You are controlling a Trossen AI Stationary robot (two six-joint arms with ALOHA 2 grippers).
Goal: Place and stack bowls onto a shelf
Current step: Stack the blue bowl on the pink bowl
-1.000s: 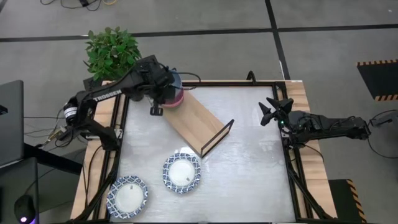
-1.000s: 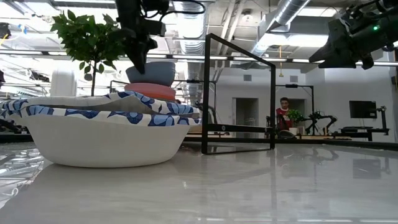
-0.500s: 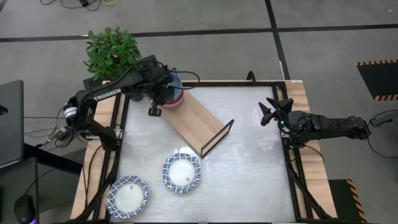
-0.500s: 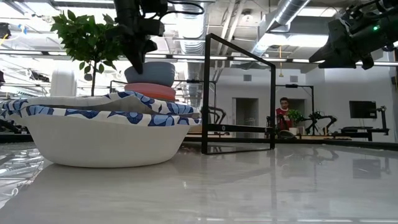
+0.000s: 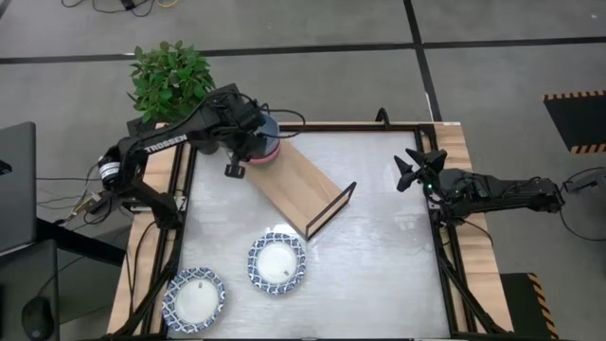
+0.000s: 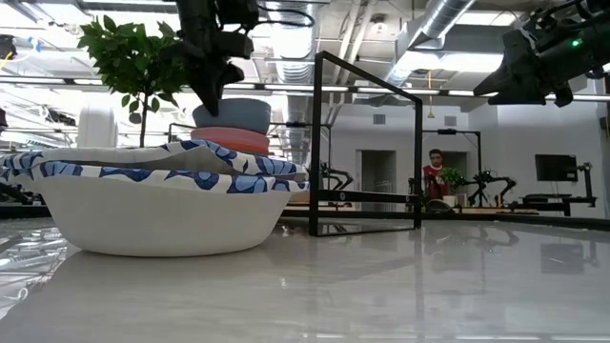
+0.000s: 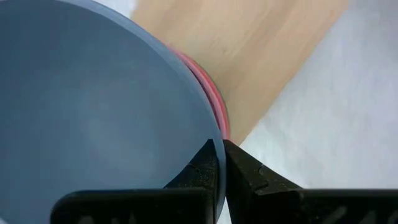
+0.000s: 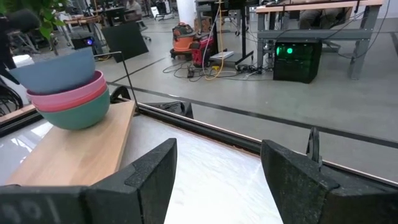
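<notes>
Your left hand (image 7: 219,163) pinches tight on the rim of the light blue round bowl (image 7: 93,112) atop the shelf's stack; it looks rigid, slick and breakable, so hold by the rim.

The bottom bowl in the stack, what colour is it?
Teal green bowl, clearest in the right wrist view.

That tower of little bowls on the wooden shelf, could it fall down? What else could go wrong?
It might. The left gripper is shut on the rim of the light blue bowl, top of a four-high stack at the shelf's far end. A sideways pull could tip it.

The two patterned bowls sit on the table. Setting those wider bowls on the shelf may be awkward.
</notes>
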